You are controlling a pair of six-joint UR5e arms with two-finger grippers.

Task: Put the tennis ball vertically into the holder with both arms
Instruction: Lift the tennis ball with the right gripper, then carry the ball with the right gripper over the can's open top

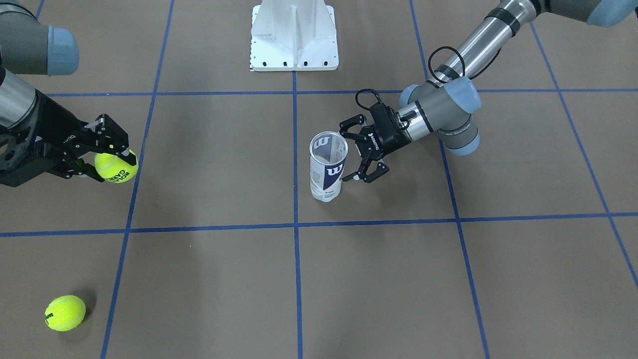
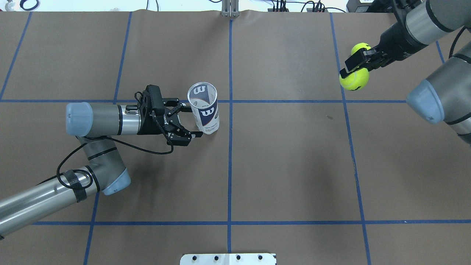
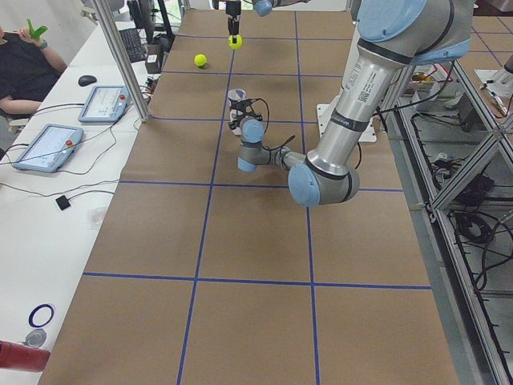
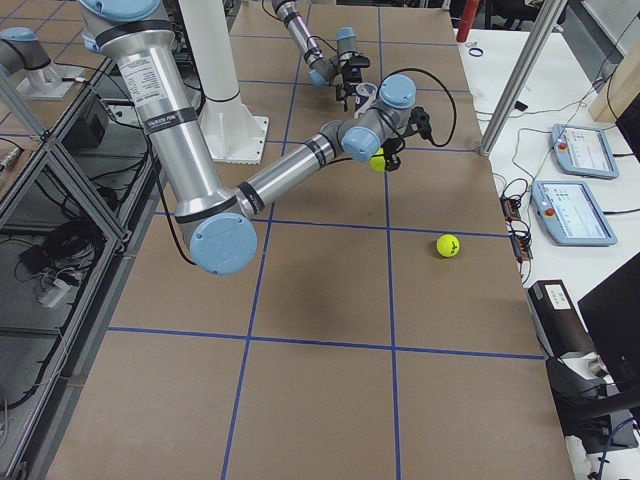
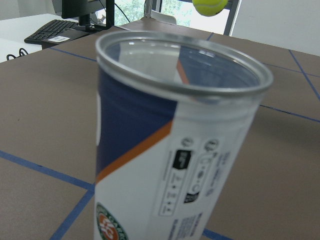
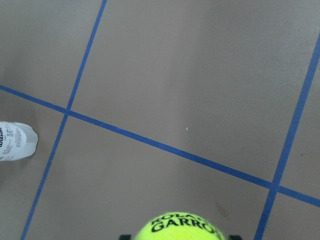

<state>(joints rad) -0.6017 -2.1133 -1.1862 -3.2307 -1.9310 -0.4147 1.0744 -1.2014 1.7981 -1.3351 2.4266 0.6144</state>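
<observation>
The holder (image 1: 328,167), a clear tube with a silver rim and a navy-and-white label, stands upright near the table's middle (image 2: 203,110). It fills the left wrist view (image 5: 170,150). My left gripper (image 1: 355,152) is open right beside the tube, with its fingers reaching toward the tube's two sides (image 2: 194,121). My right gripper (image 1: 113,158) is shut on a yellow tennis ball (image 1: 119,172). It holds the ball above the table, far from the tube (image 2: 354,79). The ball shows at the bottom of the right wrist view (image 6: 182,227).
A second tennis ball (image 1: 65,312) lies loose on the table by the far edge, partly behind my right gripper in the overhead view (image 2: 360,48). The white pedestal base (image 1: 294,35) stands at the robot's side of the table. Blue tape lines grid the brown surface.
</observation>
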